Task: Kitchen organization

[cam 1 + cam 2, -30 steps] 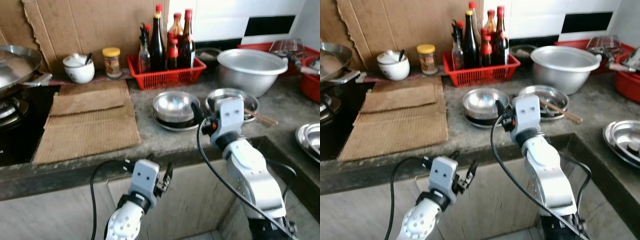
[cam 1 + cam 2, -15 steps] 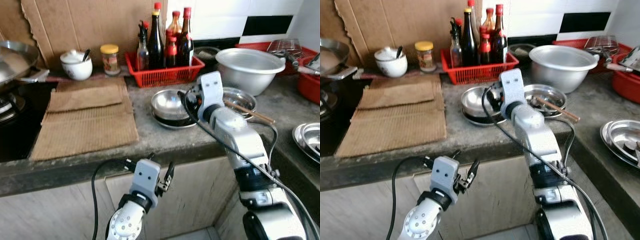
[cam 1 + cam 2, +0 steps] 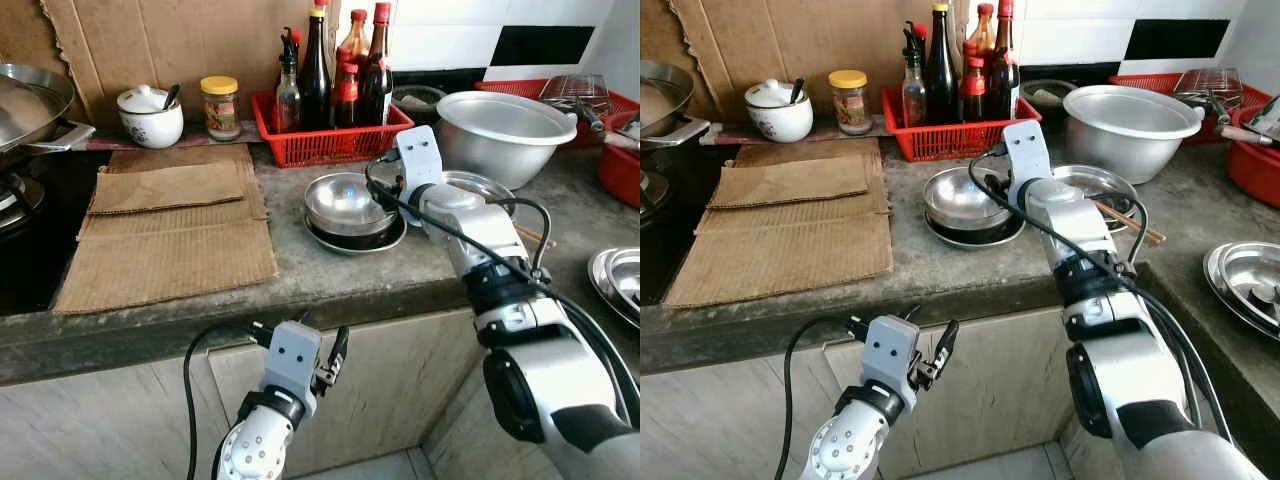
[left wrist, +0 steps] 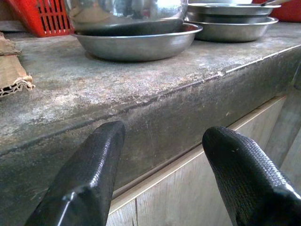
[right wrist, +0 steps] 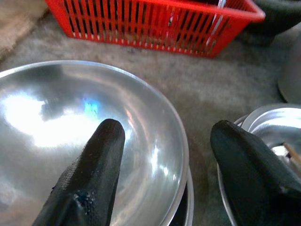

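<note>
The right gripper (image 5: 162, 155) is spread apart over the rim of the steel bowl (image 3: 343, 203) on the counter (image 3: 330, 270). The left gripper (image 4: 164, 174) waits below the counter, apart too.

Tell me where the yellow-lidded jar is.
In the left eye view, the yellow-lidded jar stands at the counter's back, between the white pot and the red basket.

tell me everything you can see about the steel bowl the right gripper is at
The steel bowl is shiny, round and shallow, its inside catching bright reflections. It sits upright, stacked on a dark dish and a wider steel plate on the grey counter, before the red basket. The right gripper is open, its fingers straddling the bowl's near rim.
</note>
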Motion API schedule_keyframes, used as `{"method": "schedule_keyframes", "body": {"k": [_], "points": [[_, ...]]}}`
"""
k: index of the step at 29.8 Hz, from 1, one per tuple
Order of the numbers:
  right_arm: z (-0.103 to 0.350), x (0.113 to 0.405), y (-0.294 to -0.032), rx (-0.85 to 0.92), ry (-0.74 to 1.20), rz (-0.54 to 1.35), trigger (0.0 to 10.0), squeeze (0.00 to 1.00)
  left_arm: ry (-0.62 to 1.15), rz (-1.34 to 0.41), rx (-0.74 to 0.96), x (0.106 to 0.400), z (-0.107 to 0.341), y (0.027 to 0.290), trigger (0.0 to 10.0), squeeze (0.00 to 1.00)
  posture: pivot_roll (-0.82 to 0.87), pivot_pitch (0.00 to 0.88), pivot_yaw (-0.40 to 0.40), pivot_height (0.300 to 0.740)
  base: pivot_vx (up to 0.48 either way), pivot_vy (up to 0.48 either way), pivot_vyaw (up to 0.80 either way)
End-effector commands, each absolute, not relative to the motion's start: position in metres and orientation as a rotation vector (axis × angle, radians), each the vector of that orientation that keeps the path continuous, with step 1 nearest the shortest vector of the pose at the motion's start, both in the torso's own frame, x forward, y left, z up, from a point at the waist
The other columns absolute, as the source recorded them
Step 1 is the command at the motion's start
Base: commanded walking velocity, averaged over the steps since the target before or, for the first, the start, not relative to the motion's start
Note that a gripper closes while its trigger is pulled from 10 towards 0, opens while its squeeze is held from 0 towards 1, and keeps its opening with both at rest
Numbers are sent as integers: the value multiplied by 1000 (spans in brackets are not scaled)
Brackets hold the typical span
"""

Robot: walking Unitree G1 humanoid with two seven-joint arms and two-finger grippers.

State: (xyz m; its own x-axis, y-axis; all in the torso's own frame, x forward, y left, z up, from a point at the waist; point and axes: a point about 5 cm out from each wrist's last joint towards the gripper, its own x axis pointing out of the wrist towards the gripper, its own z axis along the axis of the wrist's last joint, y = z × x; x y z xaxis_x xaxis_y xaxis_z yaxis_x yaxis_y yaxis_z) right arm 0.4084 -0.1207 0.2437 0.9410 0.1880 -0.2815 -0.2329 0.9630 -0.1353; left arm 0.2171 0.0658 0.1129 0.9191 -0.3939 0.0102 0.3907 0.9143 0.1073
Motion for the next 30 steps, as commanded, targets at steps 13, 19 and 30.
{"method": "schedule_keyframes", "body": {"k": [13,19,30], "points": [[251,413,-115,-82,415,271,10000,0,-32,-408,103,216,115,62,10000,0,112,1,-98,740,0,0,0],[245,413,-115,-48,462,288,10000,0,-34,-407,103,216,116,62,10000,0,111,0,-97,740,0,0,0],[231,410,-111,-20,531,309,10000,0,-35,-402,107,217,116,63,10000,0,112,0,-95,740,0,0,0]]}}
